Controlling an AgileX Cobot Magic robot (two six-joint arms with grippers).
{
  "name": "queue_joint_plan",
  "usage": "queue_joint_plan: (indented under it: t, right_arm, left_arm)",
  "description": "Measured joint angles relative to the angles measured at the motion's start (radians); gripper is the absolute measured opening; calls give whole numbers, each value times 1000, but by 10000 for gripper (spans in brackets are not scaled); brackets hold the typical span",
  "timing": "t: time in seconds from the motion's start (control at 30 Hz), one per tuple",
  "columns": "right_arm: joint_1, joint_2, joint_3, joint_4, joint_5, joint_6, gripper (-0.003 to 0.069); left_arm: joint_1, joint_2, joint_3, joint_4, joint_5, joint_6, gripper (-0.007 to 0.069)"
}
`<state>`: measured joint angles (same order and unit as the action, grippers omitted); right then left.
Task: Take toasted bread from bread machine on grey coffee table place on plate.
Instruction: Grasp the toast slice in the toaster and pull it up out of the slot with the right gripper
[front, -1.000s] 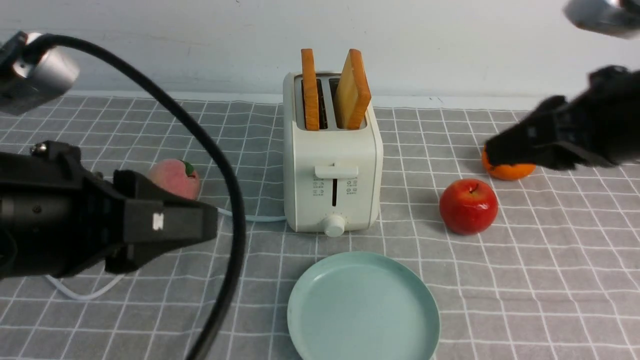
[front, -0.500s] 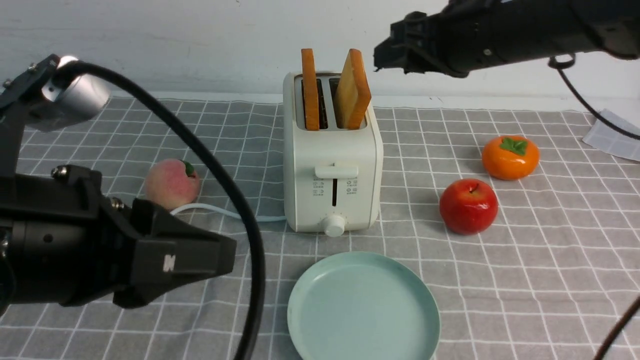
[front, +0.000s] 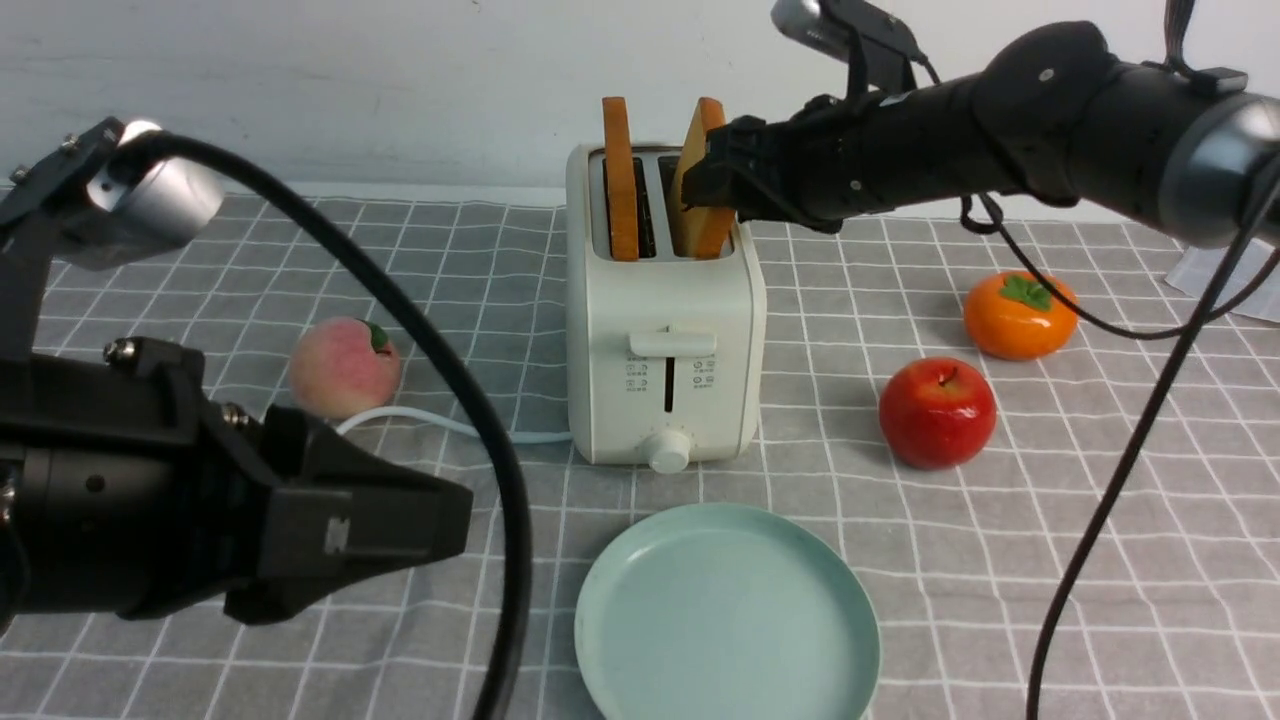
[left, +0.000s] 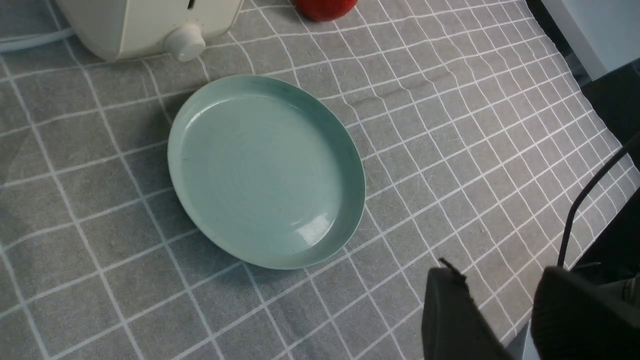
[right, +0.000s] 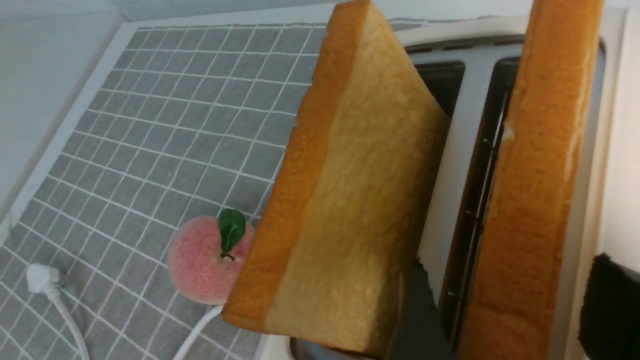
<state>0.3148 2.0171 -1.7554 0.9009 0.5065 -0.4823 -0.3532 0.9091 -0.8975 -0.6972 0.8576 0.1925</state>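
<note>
Straddling toast (right: 535, 150) in toaster's (front: 665, 330) right slot, right pincer (right: 512, 307) open, not yet clamped, lined up to lift; left pincer (left: 502, 320) open, empty, by plate (left: 265, 170) fronting toaster.

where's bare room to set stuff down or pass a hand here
Bare cloth lies right of the plate, in front of the apple, and between toaster and apple. The plate itself is empty. Crowded: toaster's left, with peach, cord and the left gripper.

The right gripper (front: 705, 175), formerly higher and farther right, now down at the right-hand toasted bread (front: 700, 238).
</note>
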Motion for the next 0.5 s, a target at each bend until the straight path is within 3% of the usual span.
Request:
queue_joint_plan:
  t: [0.13,0.17,0.2,0.23,0.3,0.5]
  right_arm:
    - [0,0,-1,125,-6,-34,243]
    - [0,0,-1,133,-8,-36,233]
    - [-4,0,-1,192,-14,-40,149]
    - [-9,0,-1,224,-15,-40,118]
    - [-25,-4,-1,309,-10,-40,85]
    - [-124,-84,-1,497,68,-67,87]
  left_arm:
    - [0,0,0,0,0,0,238]
    - [0,0,0,0,0,0,238]
    - [0,0,0,0,0,0,238]
    - [0,0,0,0,0,0,238]
    - [0,0,0,0,0,0,238]
    - [0,0,0,0,1,0,238]
